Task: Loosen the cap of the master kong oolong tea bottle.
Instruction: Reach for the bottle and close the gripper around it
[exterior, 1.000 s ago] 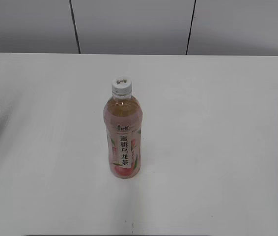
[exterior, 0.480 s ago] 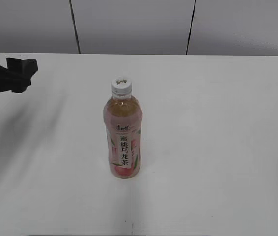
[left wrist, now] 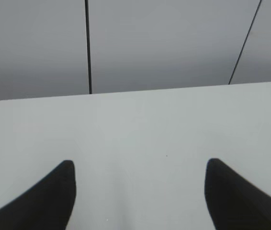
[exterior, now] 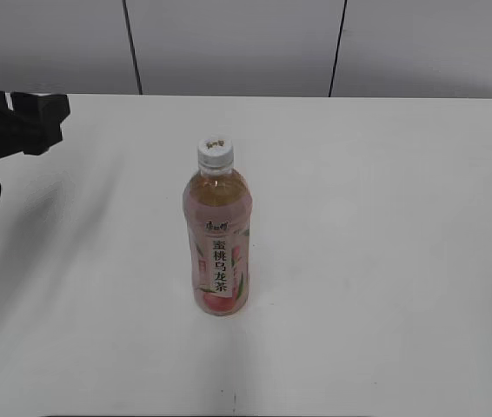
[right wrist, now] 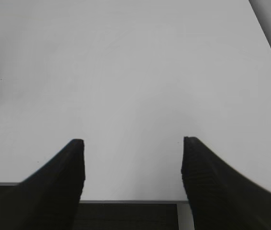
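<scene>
Between the left fingers [left wrist: 140,191] only bare white desk [exterior: 385,261] is seen; the two dark tips are spread wide, released, with nothing held. The right fingers [right wrist: 133,177] are likewise parted and empty, and are not visible in the exterior view. The master kong oolong tea bottle [exterior: 217,243] is stood upright near the middle of the desk, its long axis vertical, with the cap [exterior: 215,152] seated on top. From the left fingers, seen at the left edge of the exterior view [exterior: 42,122], the bottle lies well apart to their right and nearer the camera. The left arm is judged the nearer, so the body would probably be held by it, with the cap taken from above.
</scene>
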